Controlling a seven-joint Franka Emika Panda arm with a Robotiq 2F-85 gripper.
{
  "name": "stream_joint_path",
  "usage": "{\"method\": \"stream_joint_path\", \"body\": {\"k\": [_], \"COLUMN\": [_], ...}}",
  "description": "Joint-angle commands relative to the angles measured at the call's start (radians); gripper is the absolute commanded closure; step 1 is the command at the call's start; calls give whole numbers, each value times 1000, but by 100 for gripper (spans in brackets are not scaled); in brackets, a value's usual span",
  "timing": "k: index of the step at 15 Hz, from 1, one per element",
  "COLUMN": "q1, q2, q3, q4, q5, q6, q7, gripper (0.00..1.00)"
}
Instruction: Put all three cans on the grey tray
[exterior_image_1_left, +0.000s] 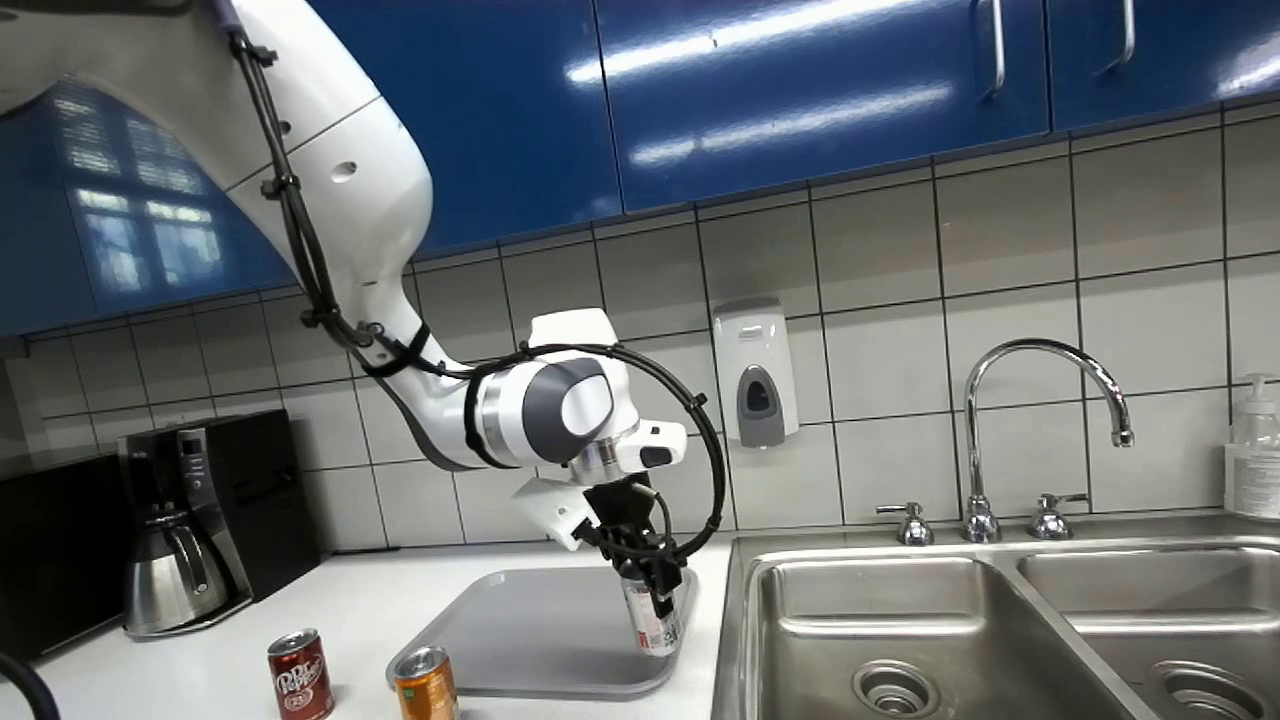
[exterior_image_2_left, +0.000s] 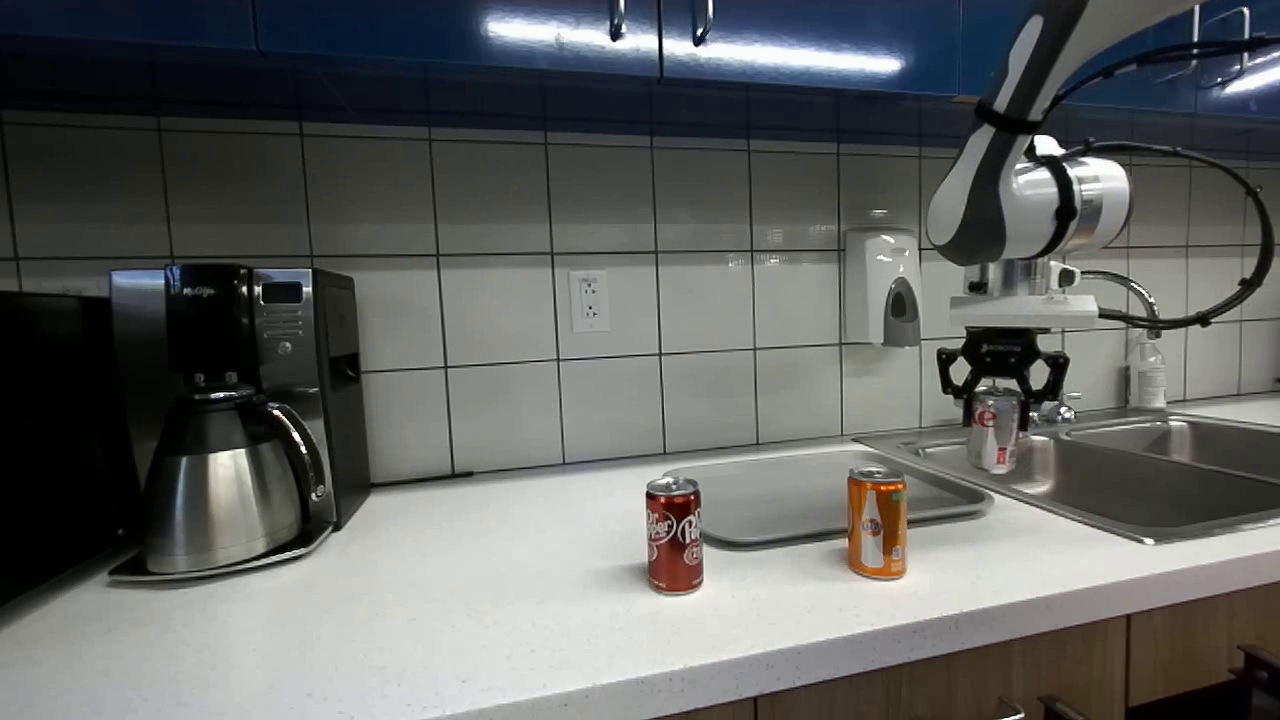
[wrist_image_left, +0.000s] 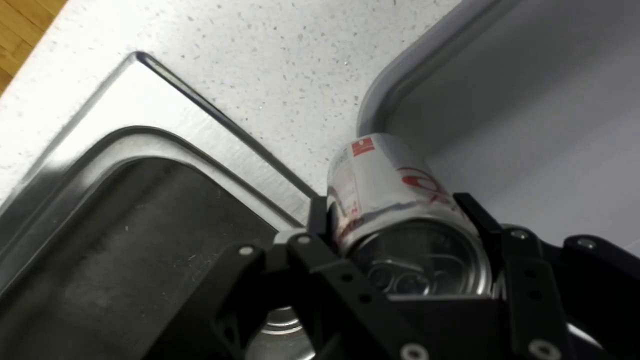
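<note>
My gripper (exterior_image_1_left: 650, 590) is shut on the silver-grey can (exterior_image_1_left: 643, 625), with a finger on each side near its top. In an exterior view the can (exterior_image_2_left: 993, 450) hangs in the air, close to upright, by the sink-side end of the grey tray (exterior_image_2_left: 770, 505). In the wrist view the can (wrist_image_left: 380, 175) overlaps the corner of the tray (wrist_image_left: 540, 115) and the counter strip beside the sink; its exact height is hard to tell. The orange-gold can (exterior_image_2_left: 878, 530) and the dark red can (exterior_image_2_left: 675, 540) stand upright on the counter in front of the tray.
The steel sink (exterior_image_1_left: 740, 620) lies right beside the tray, with a faucet (exterior_image_1_left: 980, 450) behind it. A coffee maker with a steel pot (exterior_image_2_left: 230, 500) stands at the far end of the counter. A soap dispenser (exterior_image_1_left: 757, 370) hangs on the tiled wall behind the tray.
</note>
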Motion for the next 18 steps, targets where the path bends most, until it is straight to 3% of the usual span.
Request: {"method": "stream_joint_path", "body": {"k": [1,8,18], "q1": [13,37,55], "q2": [30,115,184], "q3": [24,50,54], "q4": [53,119,163], "q5": [55,129,137], "q6": [-7,-15,-22], "q7": [-34,-68,-70], "gripper": [62,62,62]}}
